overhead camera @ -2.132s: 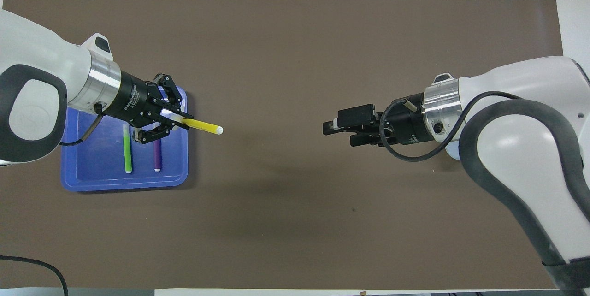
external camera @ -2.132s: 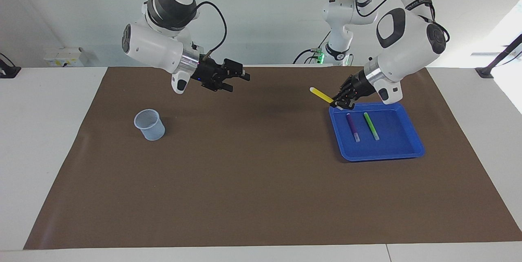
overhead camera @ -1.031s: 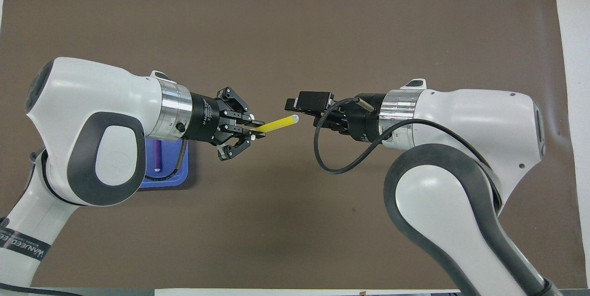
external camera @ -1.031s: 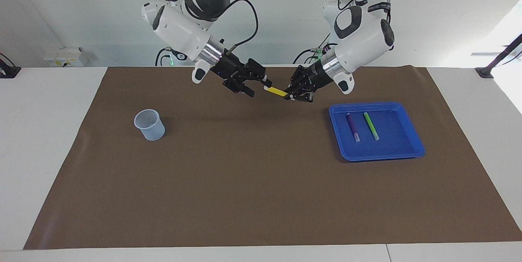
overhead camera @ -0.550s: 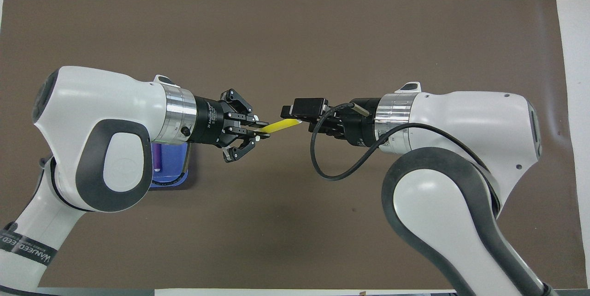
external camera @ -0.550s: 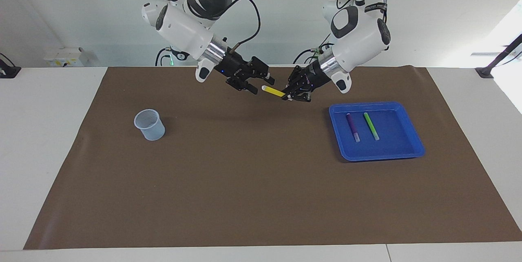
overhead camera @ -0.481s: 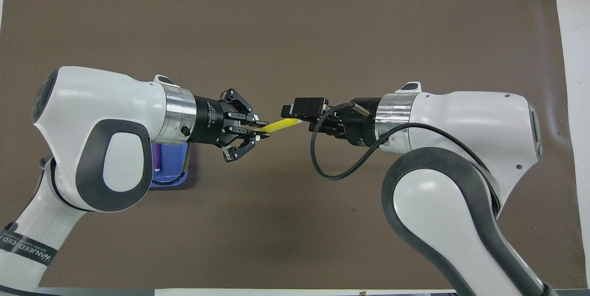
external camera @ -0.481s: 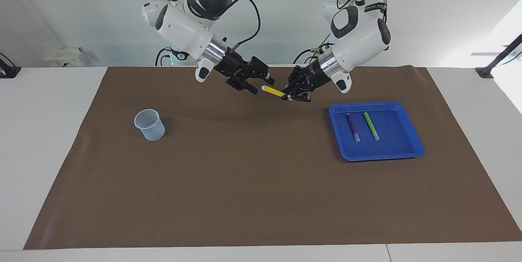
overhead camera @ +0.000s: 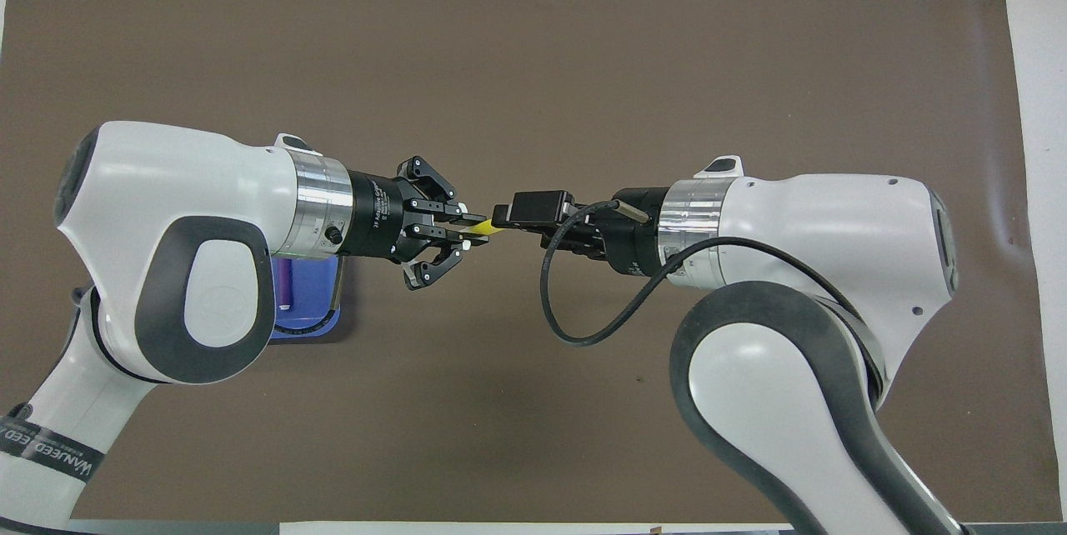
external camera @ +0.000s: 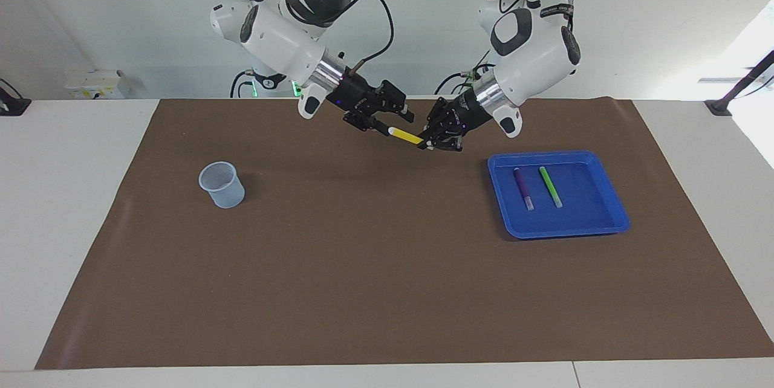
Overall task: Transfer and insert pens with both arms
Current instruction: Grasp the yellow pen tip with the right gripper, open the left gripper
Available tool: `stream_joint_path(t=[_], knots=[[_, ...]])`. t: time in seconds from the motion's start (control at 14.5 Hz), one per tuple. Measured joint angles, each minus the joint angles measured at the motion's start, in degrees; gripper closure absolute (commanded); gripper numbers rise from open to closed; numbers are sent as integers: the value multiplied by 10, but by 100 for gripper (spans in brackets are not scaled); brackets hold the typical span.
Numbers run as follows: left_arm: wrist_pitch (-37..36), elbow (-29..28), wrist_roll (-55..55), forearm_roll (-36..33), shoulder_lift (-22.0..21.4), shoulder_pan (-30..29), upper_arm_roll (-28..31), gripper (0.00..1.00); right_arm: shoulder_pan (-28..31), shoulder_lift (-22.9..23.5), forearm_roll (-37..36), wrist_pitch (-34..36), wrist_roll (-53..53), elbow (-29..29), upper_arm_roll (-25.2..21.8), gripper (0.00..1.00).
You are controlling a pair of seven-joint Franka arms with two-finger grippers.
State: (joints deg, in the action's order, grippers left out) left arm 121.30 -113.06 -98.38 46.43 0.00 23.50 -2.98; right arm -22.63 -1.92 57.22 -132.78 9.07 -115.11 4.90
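The yellow pen (external camera: 405,135) hangs over the brown mat (external camera: 387,267), midway between the arms. My left gripper (external camera: 428,144) is shut on its pale end. My right gripper (external camera: 392,122) meets it head-on, its fingers standing apart on either side of the pen's yellow end. In the overhead view only a short yellow stretch of that pen (overhead camera: 483,227) shows between the left gripper (overhead camera: 471,235) and the right gripper (overhead camera: 500,220). The purple pen (external camera: 523,188) and the green pen (external camera: 550,187) lie side by side in the blue tray (external camera: 559,228).
A pale translucent cup (external camera: 222,184) stands upright on the mat toward the right arm's end of the table. The tray (overhead camera: 310,314) sits toward the left arm's end, mostly covered by the left arm in the overhead view.
My right gripper has slid toward the left gripper until its fingers flank the pen's yellow end, and they have narrowed a little. The left gripper has moved toward the right gripper with the pen.
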Motion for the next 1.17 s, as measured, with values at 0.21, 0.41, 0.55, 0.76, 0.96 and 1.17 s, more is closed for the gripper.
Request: stream_joint_path(t=[0.21, 0.41, 0.55, 0.76, 0.96, 1.17], knots=[[2, -1, 0, 0, 0, 0, 0, 100, 0, 0, 0, -1, 0, 0, -2, 39], [3, -1, 0, 0, -1, 0, 0, 100, 2, 0, 0, -16, 0, -1, -2, 39], [3, -2, 0, 0, -1, 0, 0, 100, 3, 1, 0, -38, 6, -3, -2, 39], [3, -2, 0, 0, -1, 0, 0, 100, 1, 1, 0, -50, 17, -4, -2, 40], [5, -2, 0, 0, -1, 0, 0, 100, -6, 1, 0, -51, 18, -4, 0, 45], [6, -2, 0, 0, -2, 0, 0, 100, -8, 1, 0, -51, 18, -4, 0, 46]])
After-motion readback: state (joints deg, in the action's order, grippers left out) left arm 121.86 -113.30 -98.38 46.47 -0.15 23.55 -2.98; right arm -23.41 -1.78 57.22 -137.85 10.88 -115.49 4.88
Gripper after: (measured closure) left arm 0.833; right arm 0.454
